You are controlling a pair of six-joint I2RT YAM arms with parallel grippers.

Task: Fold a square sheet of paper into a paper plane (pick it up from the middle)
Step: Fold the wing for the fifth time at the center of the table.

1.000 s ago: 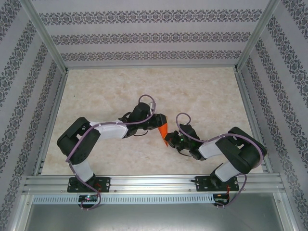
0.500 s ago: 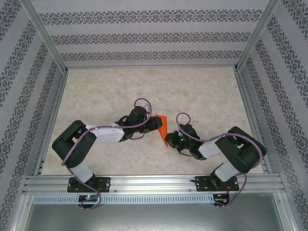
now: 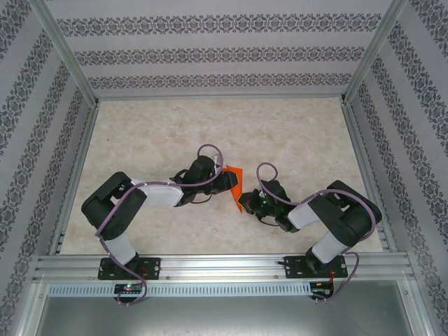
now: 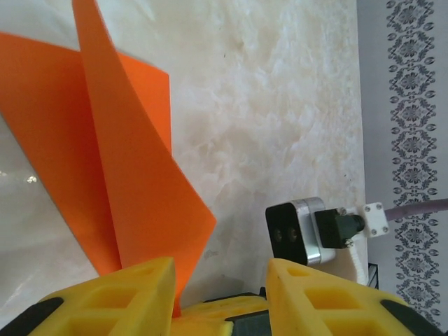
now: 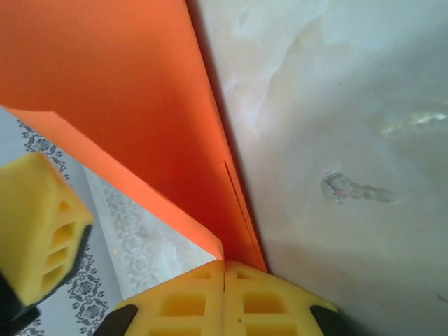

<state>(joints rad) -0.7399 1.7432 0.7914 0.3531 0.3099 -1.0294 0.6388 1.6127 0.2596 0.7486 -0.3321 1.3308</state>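
Surface (image 3: 210,133): pale marbled top, closed in by walls (image 3: 210,52) papered in grey floral bands and by an aluminium rail (image 3: 210,264) along the near edge. Square sheet of paper (image 3: 236,183): bright orange, creased into leaning flaps, standing up near the middle of the surface between the two tools; whether its lower edge touches the surface cannot be told. Right tool (image 3: 245,203): at the paper's near end, its yellow fingers (image 5: 266,294) pressed flat together with a corner of the paper pinched in the seam. Left tool (image 3: 225,180): at the paper's left side, partly open; in the left wrist view a flap runs down into the gap against one finger (image 4: 133,283), the other finger standing clear of it. Left arm (image 3: 157,190) and right arm (image 3: 315,213): black and white, purple cables, reaching in toward the paper from either side.
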